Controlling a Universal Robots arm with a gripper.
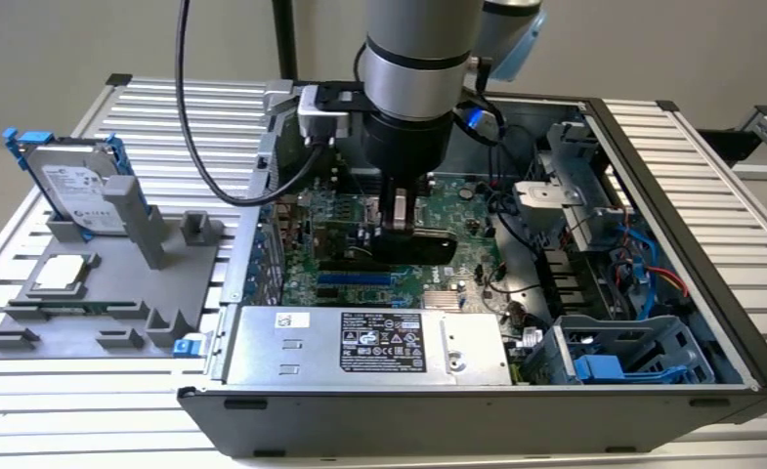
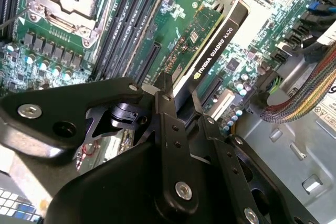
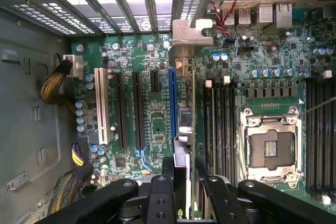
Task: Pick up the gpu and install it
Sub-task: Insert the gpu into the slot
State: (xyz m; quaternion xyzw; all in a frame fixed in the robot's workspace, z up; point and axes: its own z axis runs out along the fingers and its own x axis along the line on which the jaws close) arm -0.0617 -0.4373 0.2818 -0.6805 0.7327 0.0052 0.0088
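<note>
The tool (image 2: pixel 178 95) is clenched on the gpu (image 2: pixel 210 51), held edge-down over the motherboard (image 3: pixel 152 108) inside the open case (image 1: pixel 696 195); any tilt or offset from the blue slot (image 3: pixel 171 103) could jam the connector or bend the bracket.

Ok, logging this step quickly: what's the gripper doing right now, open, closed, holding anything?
Gripper: closed on the gpu, holding it edge-on over the motherboard inside the open computer case.

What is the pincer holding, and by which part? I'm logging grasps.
The pincer holds the gpu by its top edge, card on edge over the motherboard.
</note>
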